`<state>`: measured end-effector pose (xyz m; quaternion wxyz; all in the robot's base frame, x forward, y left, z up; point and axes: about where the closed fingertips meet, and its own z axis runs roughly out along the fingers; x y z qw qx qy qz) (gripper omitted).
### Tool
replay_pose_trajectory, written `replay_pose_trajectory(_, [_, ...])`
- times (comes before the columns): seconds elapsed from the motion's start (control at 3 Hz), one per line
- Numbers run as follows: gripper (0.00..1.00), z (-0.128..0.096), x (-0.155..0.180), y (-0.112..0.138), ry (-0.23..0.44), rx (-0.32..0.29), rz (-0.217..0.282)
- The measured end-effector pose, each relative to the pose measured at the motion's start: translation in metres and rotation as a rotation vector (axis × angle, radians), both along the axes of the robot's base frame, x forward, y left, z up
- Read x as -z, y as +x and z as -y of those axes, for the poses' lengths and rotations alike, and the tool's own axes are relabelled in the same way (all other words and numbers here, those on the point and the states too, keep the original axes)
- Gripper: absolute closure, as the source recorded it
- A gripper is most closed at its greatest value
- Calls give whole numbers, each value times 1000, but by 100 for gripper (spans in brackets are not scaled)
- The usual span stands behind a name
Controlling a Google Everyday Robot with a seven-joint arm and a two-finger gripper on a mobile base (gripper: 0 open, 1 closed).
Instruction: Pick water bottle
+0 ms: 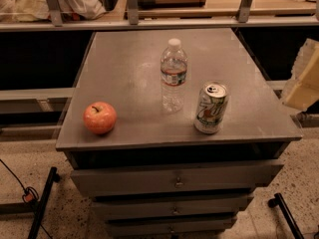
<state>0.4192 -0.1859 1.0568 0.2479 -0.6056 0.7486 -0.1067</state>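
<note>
- The water bottle (174, 76) is standing upright near the middle of the grey cabinet top (119, 68), with its white cap up and its label band circling the upper body.
- The gripper is partly showing at the right edge of the camera view, but whether it is open or closed cannot be told. Nothing is touching the bottle.
- The soda can (211, 107) is standing near the bottle, toward the front edge, with a clear gap between them. The apple (99, 117) is sitting well apart at the other front corner.
- Judging from this, the robot is only approaching, and the grasp is not yet begun.
- The robot is likely best served by coming in over the open stretch on the apple's side, or from above, so that nothing is brushing the can.
- Closing on the ribbed body at or just below the label is probably giving the steadiest hold.
- The thin clear plastic is likely yielding under pressure, so a moderate squeeze is looking wiser than a hard one.
- A tall, narrow bottle is tipping easily when nudged off-centre, so the bottle should sit centred in the gripper before it closes. The lift should then go straight up.
</note>
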Motion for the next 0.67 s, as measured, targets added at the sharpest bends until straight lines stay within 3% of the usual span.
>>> replay_pose_trajectory(0.67, [0, -13, -4, 9, 9, -6, -7])
